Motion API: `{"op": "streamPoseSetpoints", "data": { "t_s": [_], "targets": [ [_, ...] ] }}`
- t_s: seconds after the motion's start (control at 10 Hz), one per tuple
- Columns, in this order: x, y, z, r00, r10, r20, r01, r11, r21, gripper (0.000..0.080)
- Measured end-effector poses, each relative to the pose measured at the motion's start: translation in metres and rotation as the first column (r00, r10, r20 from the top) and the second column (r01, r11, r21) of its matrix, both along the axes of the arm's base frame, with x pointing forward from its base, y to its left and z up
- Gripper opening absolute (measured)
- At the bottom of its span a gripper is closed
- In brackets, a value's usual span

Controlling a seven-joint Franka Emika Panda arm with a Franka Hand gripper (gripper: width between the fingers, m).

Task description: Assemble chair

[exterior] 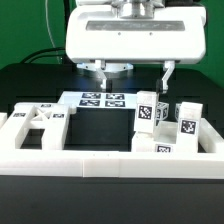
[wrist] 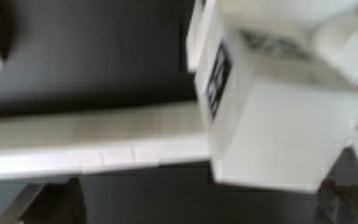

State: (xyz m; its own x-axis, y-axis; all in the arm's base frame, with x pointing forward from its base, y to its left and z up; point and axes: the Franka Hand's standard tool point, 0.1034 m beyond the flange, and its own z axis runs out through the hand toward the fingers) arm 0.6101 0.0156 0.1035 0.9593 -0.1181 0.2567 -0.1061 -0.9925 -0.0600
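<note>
Black counter (exterior: pixel 100 125) fills my screen, with a low white border wall (exterior: pixel 80 158) along the front. My claw (exterior: pixel 133 74) hangs up above a tagged white post. Its two fingers (exterior: pixel 100 72) are wide apart and nothing is between them. The chair is in loose white pieces. A flat frame piece (exterior: pixel 35 120) lies beside the marker board on the exterior view's left. A tagged post (exterior: pixel 150 113) and a second post (exterior: pixel 186 118) stand beside the board on the exterior view's right. My wrist view shows a tagged white block (wrist: pixel 274 110) up close.
</note>
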Motion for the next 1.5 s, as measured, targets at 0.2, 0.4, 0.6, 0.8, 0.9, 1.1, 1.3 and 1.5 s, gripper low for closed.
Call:
{"op": "streamPoseSetpoints", "data": {
  "t_s": [0.2,0.4,0.6,0.8,0.9,1.1,1.3,1.5],
  "targets": [
    [0.002,0.001,0.003,0.994,0.009,-0.11,-0.006,1.0,0.029,0.0648],
    [0.002,0.003,0.004,0.982,0.019,-0.188,-0.01,0.999,0.048,0.0648],
    [-0.001,0.002,-0.002,0.979,-0.046,-0.201,0.057,0.997,0.05,0.0648],
    [0.001,0.002,-0.008,0.973,-0.132,-0.189,0.144,0.988,0.051,0.0648],
    [0.001,0.002,-0.007,0.96,-0.202,-0.195,0.217,0.975,0.057,0.0648],
    [0.001,0.003,-0.008,0.93,-0.305,-0.206,0.323,0.944,0.064,0.0648],
    [-0.001,0.005,-0.013,0.915,-0.342,-0.216,0.362,0.93,0.06,0.0648],
    [-0.004,0.011,-0.018,0.917,-0.331,-0.225,0.351,0.935,0.057,0.0648]
  ]
}}
